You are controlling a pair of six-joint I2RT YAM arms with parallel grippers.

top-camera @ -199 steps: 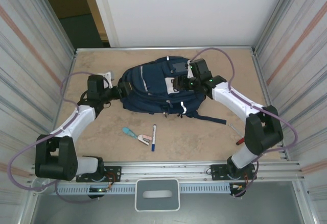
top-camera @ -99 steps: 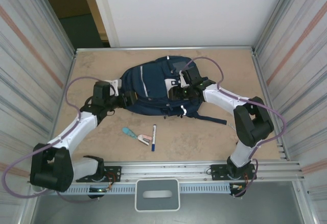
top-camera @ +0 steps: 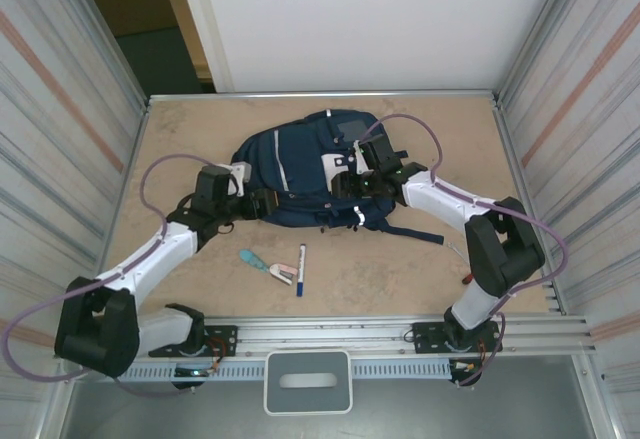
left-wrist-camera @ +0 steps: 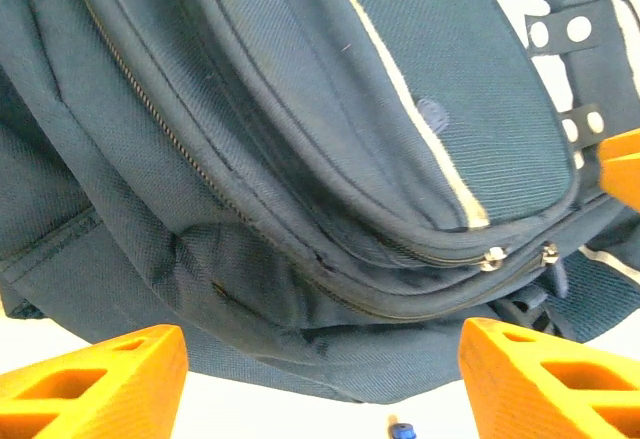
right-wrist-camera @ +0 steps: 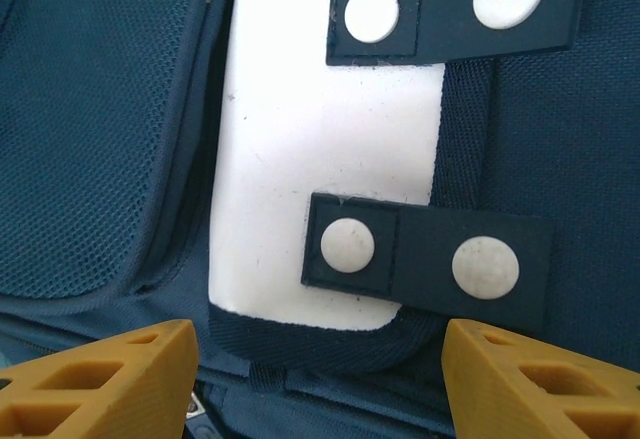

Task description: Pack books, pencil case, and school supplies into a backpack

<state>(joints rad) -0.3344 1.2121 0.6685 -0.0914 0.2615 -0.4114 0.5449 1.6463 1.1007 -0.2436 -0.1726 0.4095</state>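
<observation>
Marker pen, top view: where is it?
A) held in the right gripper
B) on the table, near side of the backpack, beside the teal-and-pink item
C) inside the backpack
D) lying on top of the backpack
B: the marker pen lies on the bare table on the near side of the backpack, beside the teal-and-pink item.
</observation>
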